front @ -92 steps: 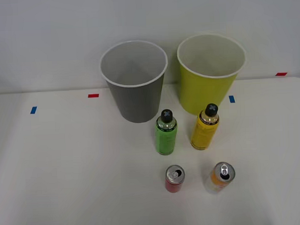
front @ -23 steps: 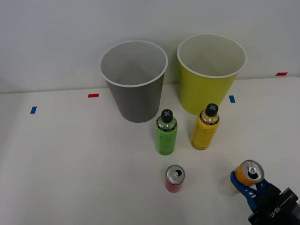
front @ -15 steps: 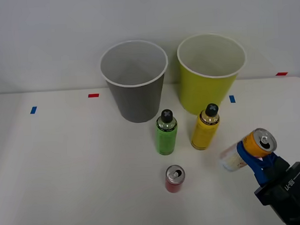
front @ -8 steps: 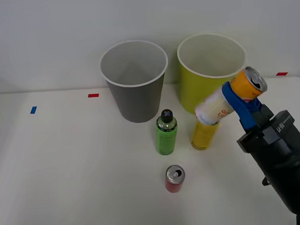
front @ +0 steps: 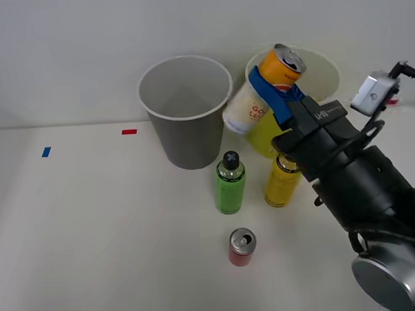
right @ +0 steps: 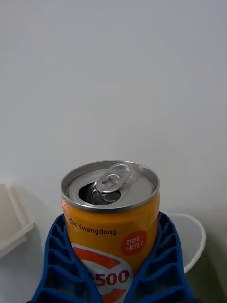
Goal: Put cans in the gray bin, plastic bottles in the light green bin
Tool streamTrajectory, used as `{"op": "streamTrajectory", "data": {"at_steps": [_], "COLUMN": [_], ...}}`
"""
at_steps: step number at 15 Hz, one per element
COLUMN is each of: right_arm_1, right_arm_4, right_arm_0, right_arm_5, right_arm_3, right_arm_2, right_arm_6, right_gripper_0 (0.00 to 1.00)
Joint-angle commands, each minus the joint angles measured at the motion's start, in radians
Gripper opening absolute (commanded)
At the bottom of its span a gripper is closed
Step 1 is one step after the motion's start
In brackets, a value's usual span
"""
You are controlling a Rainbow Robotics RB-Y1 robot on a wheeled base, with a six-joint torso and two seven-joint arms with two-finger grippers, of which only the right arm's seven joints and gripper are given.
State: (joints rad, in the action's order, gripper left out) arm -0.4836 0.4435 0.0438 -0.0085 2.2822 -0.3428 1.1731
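Right gripper (front: 272,97): blue ribbed fingers (right: 158,265) closed narrow on the orange-and-white can (front: 263,91), one finger pressed to each side of the can body, gripping it around mid-height. The can is off the table and tilted, silver top toward 1 o'clock, white lower end toward 7 o'clock.

Front view, clock directions taken from the green bottle (front: 230,183):
- held can at about 1 o'clock, seen over the gap between the two bins and overlapping the near-left wall of the light green bin (front: 325,64)
- gray bin (front: 185,112) at 11 o'clock, upright on the table (front: 93,229)
- yellow bottle (front: 282,182) at 3 o'clock, upright, its cap hidden by the arm
- red can (front: 242,247) at 6 o'clock, upright, apart from both bottles

Right wrist view gives what the front view does not — the can's pull-tab lifted over an open mouth, "Kwangdong" printed under the rim, and the fingers' ribbed inner faces flat against the can. A white bin rim shows just behind the can; which bin, cannot tell.

Front view alone gives the table layout — both bottles, the red can, red and blue tape marks.
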Motion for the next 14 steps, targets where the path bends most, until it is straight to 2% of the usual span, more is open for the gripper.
{"op": "streamTrajectory", "data": {"at_steps": [1,6,11,14], "right_arm_1": [0.079,0.214,0.286,0.304], "right_arm_4": [-0.020,-0.040,-0.084,-0.120], "right_arm_0": [-0.124,-0.380,-0.558,-0.607], "right_arm_5": [0.168,0.163,0.163,0.163], "right_arm_3": [-0.010,-0.288,-0.521,-0.598], "right_arm_2": [-0.002,-0.028,-0.044,-0.048], "right_arm_6": [0.019,0.039,0.082,0.122], "right_gripper_0": [0.00,0.00,0.00,0.00]}}
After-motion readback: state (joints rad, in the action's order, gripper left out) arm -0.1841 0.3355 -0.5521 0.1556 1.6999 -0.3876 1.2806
